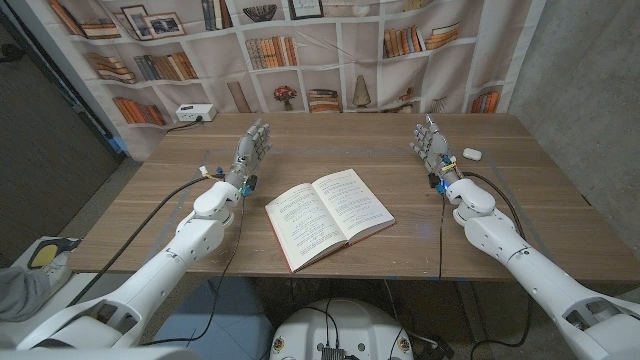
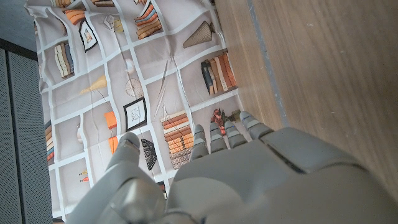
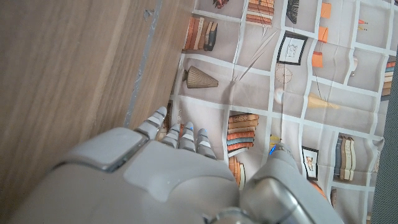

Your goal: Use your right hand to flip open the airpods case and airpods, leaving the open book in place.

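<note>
An open book point(image 1: 329, 216) lies at the centre of the frame on the wooden table point(image 1: 520, 215), pages up. The white airpods case point(image 1: 472, 154) sits in the upper right, lid closed, just beside the right robot hand point(image 1: 432, 146), apart from it. That robot hand holds nothing, fingers extended. The left robot hand point(image 1: 252, 150), at upper left of centre, is likewise empty with fingers extended

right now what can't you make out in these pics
- AirPods case, head view: too small to tell whether the lid is shut or whether earbuds are inside.
- Open book, head view: print too small to read.
- Right hand, right wrist view: its back hides the palm and most of the fingers.
- Left hand, left wrist view: likewise hidden by its back.
</note>
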Controlling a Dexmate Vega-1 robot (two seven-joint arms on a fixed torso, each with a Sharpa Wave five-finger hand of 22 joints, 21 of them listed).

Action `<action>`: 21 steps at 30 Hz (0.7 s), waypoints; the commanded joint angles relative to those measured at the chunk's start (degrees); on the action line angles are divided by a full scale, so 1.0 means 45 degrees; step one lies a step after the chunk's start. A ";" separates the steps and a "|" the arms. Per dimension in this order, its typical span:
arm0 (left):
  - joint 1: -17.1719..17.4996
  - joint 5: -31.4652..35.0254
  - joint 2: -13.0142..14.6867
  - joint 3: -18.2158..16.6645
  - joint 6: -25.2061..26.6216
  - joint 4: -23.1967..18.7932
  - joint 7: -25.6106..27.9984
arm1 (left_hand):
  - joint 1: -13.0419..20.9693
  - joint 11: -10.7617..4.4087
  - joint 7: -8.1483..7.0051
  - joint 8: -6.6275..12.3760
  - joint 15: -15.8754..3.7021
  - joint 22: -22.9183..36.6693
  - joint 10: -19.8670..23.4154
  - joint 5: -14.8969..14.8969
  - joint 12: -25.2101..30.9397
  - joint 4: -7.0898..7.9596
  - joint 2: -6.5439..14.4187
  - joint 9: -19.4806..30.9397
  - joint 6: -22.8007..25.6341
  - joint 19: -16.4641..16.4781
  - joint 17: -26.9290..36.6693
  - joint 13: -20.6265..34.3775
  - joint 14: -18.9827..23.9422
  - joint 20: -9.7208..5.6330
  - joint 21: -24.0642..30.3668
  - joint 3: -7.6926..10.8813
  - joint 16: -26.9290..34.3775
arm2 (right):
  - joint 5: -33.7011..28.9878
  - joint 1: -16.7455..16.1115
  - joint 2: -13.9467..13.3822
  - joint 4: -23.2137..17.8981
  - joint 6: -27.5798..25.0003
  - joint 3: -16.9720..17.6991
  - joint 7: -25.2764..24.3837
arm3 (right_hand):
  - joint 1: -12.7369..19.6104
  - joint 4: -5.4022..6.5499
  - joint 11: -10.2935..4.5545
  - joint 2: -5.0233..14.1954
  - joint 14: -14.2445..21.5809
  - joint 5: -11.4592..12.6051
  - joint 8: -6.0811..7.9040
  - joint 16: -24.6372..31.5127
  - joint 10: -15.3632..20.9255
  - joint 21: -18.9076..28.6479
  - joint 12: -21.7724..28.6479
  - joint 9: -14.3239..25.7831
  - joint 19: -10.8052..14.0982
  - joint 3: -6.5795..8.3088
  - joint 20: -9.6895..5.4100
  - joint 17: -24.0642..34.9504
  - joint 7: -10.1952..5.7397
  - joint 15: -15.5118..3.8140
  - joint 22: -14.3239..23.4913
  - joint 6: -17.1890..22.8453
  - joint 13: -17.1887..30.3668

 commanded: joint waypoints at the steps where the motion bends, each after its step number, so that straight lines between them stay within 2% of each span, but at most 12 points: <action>1: 0.0265 -0.0100 0.0060 -0.0092 0.0045 -0.0317 0.0066 | 0.0158 -0.0006 0.0001 0.0115 -0.0057 0.0065 0.0075 0.0061 0.0093 -0.0018 -0.0018 0.0046 0.0114 0.0041 0.0015 0.0068 -0.0075 0.0068 0.0058 0.0084 0.0100 | 0.0121 -0.0126 -0.0045 -0.0247 -0.0185 0.0004 -0.0040 | 0.0120 0.0015 0.0091 0.0003 -0.0122 0.0083 0.0088 0.0070 -0.0036 0.0077 0.0083 0.0060 -0.0017 0.0101 0.0091 0.0040 0.0054 -0.0008 0.0027 -0.0056 0.0033; 7: 0.0288 -0.0127 0.0026 -0.0129 -0.0131 -0.0251 -0.0007 | 0.0163 -0.0016 -0.0014 0.0119 -0.0070 0.0065 0.0078 0.0060 0.0097 -0.0017 -0.0017 0.0046 0.0121 0.0043 0.0016 0.0068 -0.0069 0.0073 0.0063 0.0079 0.0104 | 0.0127 -0.0166 -0.0043 -0.0323 -0.0280 -0.0010 -0.0125 | 0.0138 0.0004 0.0114 0.0023 -0.0115 0.0089 0.0100 0.0078 -0.0019 0.0084 0.0101 0.0059 -0.0024 0.0109 0.0093 0.0033 0.0060 0.0031 0.0027 -0.0051 0.0032; 8: 0.0283 -0.0099 0.0010 -0.0129 -0.0200 -0.0219 -0.0008 | 0.0163 -0.0014 -0.0006 0.0122 -0.0060 0.0065 0.0078 0.0060 0.0097 -0.0017 -0.0017 0.0046 0.0126 0.0050 0.0016 0.0068 -0.0070 0.0074 0.0066 0.0078 0.0104 | 0.0105 -0.0162 -0.0061 -0.0332 -0.0292 -0.0024 -0.0117 | 0.0153 -0.0008 0.0306 0.0033 -0.0077 0.0092 0.0115 0.0095 0.0000 0.0102 0.0115 0.0058 -0.0004 0.0111 0.0017 0.0023 0.0115 0.0146 0.0026 -0.0031 0.0028; 9: 0.0298 -0.0039 -0.0011 -0.0138 -0.0255 -0.0230 0.0094 | 0.0167 -0.0004 -0.0011 0.0122 -0.0097 0.0065 0.0069 0.0060 0.0095 -0.0017 -0.0016 0.0045 0.0128 0.0069 0.0015 0.0068 -0.0111 -0.0002 0.0075 0.0076 0.0089 | -0.0004 -0.0164 -0.0064 -0.0329 -0.0215 -0.0047 -0.0173 | 0.0157 -0.0010 0.0321 0.0036 -0.0068 0.0092 0.0127 0.0099 0.0013 0.0108 0.0121 0.0057 0.0009 0.0112 -0.0019 0.0021 0.0140 0.0151 0.0026 -0.0004 0.0026; 10: 0.0303 -0.0022 -0.0030 -0.0144 -0.0304 -0.0218 0.0116 | 0.0190 0.0005 -0.0010 0.0125 -0.0244 0.0063 0.0049 0.0060 0.0091 -0.0021 -0.0003 0.0043 0.0138 0.0066 0.0012 0.0067 -0.0243 -0.0244 0.0076 0.0075 0.0047 | 0.0030 -0.0200 -0.0022 -0.0395 -0.0239 -0.0017 -0.0288 | 0.0160 -0.0013 0.0326 0.0036 -0.0060 0.0092 0.0131 0.0102 0.0007 0.0111 0.0120 0.0057 0.0014 0.0112 -0.0052 0.0018 0.0161 0.0175 0.0026 0.0004 0.0025; 12: 0.0320 -0.0109 -0.0069 -0.0175 -0.0379 -0.0206 0.0038 | 0.0227 0.0055 0.0019 0.0128 -0.0332 0.0060 0.0021 0.0064 0.0084 -0.0030 0.0020 0.0041 0.0146 0.0086 0.0007 0.0067 -0.0328 -0.0524 0.0084 0.0083 0.0029 | 0.0010 -0.0251 0.0008 -0.0463 -0.0181 0.0001 -0.0381 | 0.0165 -0.0019 0.0320 0.0036 -0.0069 0.0092 0.0122 0.0098 -0.0014 0.0116 0.0113 0.0055 0.0021 0.0111 -0.0102 0.0014 0.0203 0.0180 0.0025 -0.0020 0.0021; 15: 0.0322 -0.0131 -0.0093 -0.0199 -0.0517 -0.0130 -0.0045 | 0.0251 0.0058 0.0042 0.0096 -0.0360 0.0057 -0.0006 0.0066 0.0076 -0.0038 0.0032 0.0039 0.0067 0.0062 0.0004 0.0066 -0.0358 -0.0569 0.0075 0.0087 0.0027 | -0.0035 -0.0316 -0.0077 -0.0626 -0.0191 0.0011 -0.0408 | 0.0176 -0.0027 0.0333 0.0041 -0.0086 0.0093 0.0120 0.0091 -0.0036 0.0113 0.0107 0.0053 0.0005 0.0113 -0.0135 0.0009 0.0222 0.0189 0.0025 -0.0030 0.0017; 17: 0.0338 -0.0167 -0.0071 -0.0227 -0.0495 -0.0147 -0.0049 | 0.0167 0.0001 -0.0059 0.0049 -0.0386 0.0054 -0.0062 0.0055 0.0060 -0.0031 -0.0123 0.0032 -0.0065 0.0006 0.0014 0.0065 -0.0393 -0.0621 0.0055 -0.0020 0.0038 | -0.0017 -0.0416 -0.0111 -0.0856 -0.0278 0.0058 -0.0578 | 0.0181 -0.0033 0.0344 0.0037 -0.0127 0.0092 0.0111 0.0075 -0.0053 0.0103 0.0102 0.0051 -0.0028 0.0109 -0.0145 0.0005 0.0243 0.0194 0.0024 -0.0057 0.0013; 21: 0.0374 -0.0188 -0.0002 -0.0262 -0.0469 -0.0187 -0.0067 | 0.0111 0.0013 -0.0020 0.0051 -0.0433 0.0051 0.0018 0.0065 0.0100 -0.0027 -0.0239 0.0024 -0.0092 -0.0044 0.0016 0.0065 -0.0456 -0.0618 0.0041 -0.0104 0.0037 | -0.0129 -0.0588 -0.0196 -0.1242 -0.0332 0.0106 -0.0892 | 0.0185 -0.0045 0.0439 0.0023 -0.0170 0.0090 0.0114 0.0060 -0.0045 0.0102 0.0108 0.0049 -0.0046 0.0099 -0.0159 -0.0002 0.0275 0.0279 0.0023 -0.0060 0.0005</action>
